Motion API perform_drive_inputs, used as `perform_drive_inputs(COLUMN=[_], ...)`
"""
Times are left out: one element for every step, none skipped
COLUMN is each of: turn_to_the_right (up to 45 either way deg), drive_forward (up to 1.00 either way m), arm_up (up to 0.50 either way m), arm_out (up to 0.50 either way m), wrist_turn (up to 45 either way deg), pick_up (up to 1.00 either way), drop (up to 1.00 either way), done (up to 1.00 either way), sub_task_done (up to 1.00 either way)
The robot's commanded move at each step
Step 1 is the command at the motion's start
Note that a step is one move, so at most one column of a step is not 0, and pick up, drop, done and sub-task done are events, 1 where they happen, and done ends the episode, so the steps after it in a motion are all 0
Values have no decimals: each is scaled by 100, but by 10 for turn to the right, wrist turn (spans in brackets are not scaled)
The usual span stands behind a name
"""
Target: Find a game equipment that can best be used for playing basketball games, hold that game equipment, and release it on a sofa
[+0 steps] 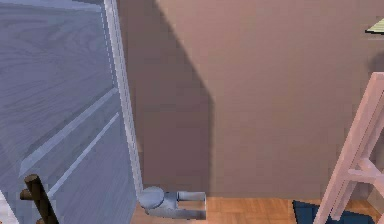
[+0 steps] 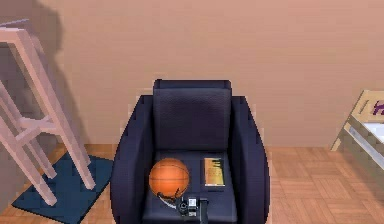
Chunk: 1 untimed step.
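In the forward view, a grey-blue door [image 1: 60, 100] stands across the left of the frame against a brown wall [image 1: 260, 90]. At the bottom centre a grey dumbbell-shaped thing [image 1: 165, 200] lies on the wooden floor [image 1: 250, 210], close to the wall. A pale wooden stand [image 1: 355, 150] rises along the right edge, with the corner of a dark blue mat [image 1: 305, 212] at its foot.

In the arm side view, a dark armchair [image 2: 190, 110] sits in the centre of the frame. The basketball [image 2: 169, 178] rests on the left part of its seat, with a flat yellowish thing [image 2: 212, 170] lying just to its right. My gripper [image 2: 188, 207] shows at the bottom centre, at the front of the seat and just below and right of the ball. With the cushion behind it, I cannot tell how my fingers stand or whether I have hold of anything.

The risk, as I judge it, is the ball's roundness. It lies near the seat's front, so a brush from my fingers or arm could send it rolling onto the floor. If it is not free of me, drawing back could drag it off.
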Motion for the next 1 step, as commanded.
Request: perform_drive_inputs(turn_to_the_right=[0], drive_forward=[0], arm_up=[0], arm_out=[0], wrist_turn=[0], pick_up=[100], drop=[0], done=[0], sub_task_done=[0])
